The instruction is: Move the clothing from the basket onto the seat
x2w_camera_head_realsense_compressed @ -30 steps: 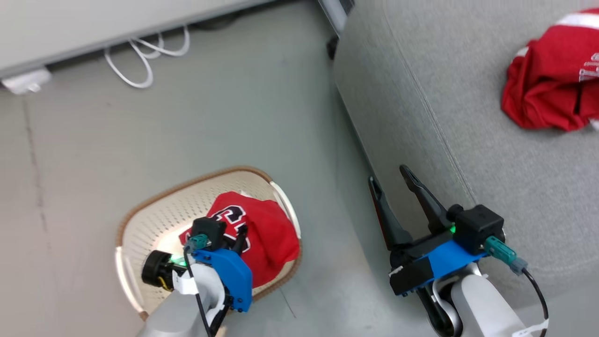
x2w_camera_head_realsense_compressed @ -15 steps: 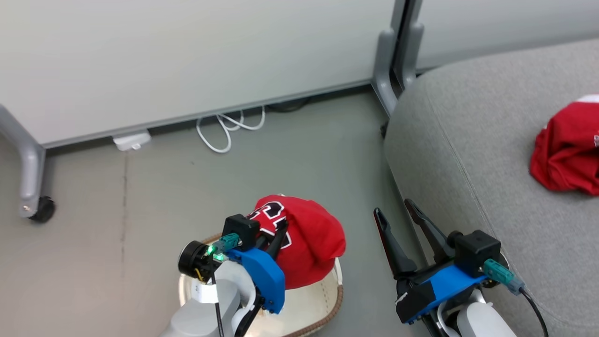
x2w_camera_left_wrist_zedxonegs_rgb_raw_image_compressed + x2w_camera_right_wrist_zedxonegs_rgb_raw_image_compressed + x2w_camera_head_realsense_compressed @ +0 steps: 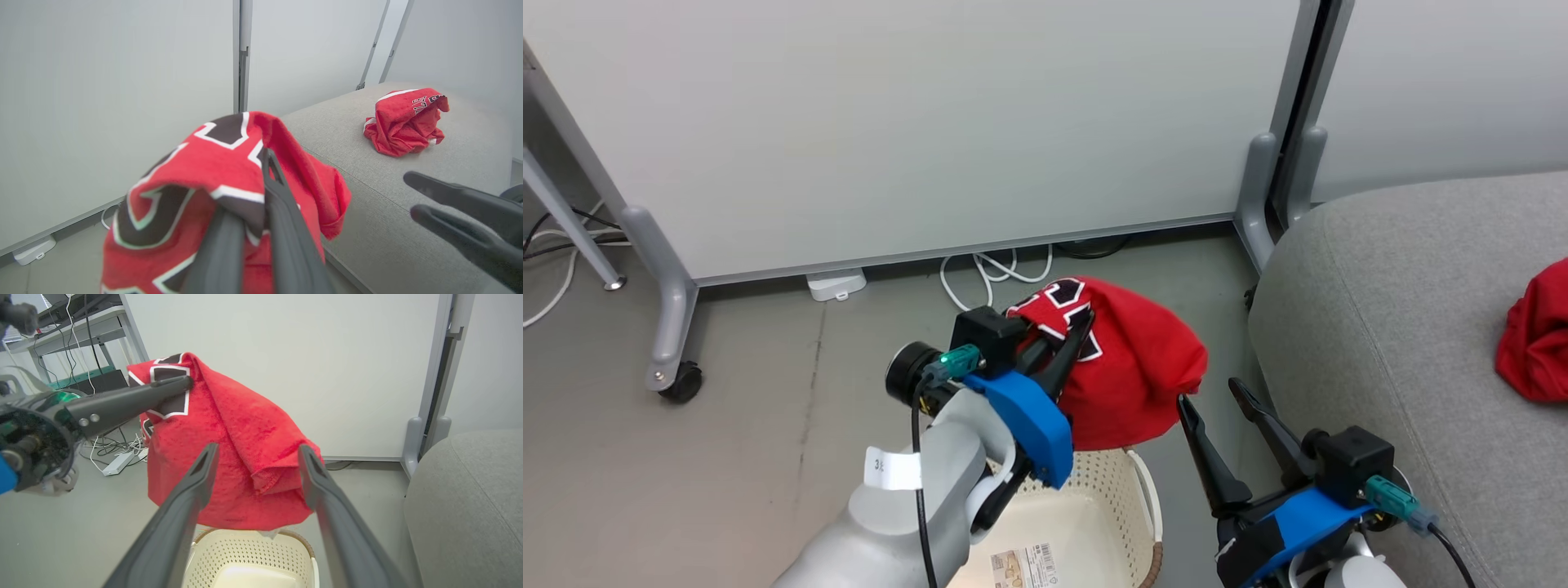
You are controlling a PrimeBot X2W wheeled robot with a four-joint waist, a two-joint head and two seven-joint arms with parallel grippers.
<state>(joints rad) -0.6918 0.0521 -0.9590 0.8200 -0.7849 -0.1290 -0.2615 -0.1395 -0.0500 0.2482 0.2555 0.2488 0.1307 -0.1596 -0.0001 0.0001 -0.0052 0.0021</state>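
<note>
1. Above the basket [image 3: 1147,500], the left gripper [image 3: 1074,331] is holding a red garment [image 3: 1139,371]. Its fingers are pinching narrowly on the lettered part of the cloth, and the rest is hanging down as a loose bundle, clear of the woven rim.
2. The seat [image 3: 1380,310] is lying to the robot's right of that bundle, with its rounded near edge just past the right gripper [image 3: 1209,394]. The carry is therefore looking like a rightward sweep, with little reach forward needed.
3. In the left wrist view, the grey cushion is spreading ahead and to the right of the closed fingers, which are pointing slightly left of it.
4. The right gripper is hovering with its fingers spread wide and is holding nothing. It is sitting between the hanging cloth and the seat's edge, so it is nearer the seat than the loaded arm.
5. In the right wrist view, the bundle is hanging just ahead of those spread fingers. Whether the cloth is touching them cannot be told.
6. The other red garment [image 3: 1537,335] is lying crumpled on the seat, well to the right and well in from the near edge.
7. The bundle's long axis is running downward from the pinch, so the trailing hem is likely to brush the right gripper on the way across unless it is carried higher.
</note>
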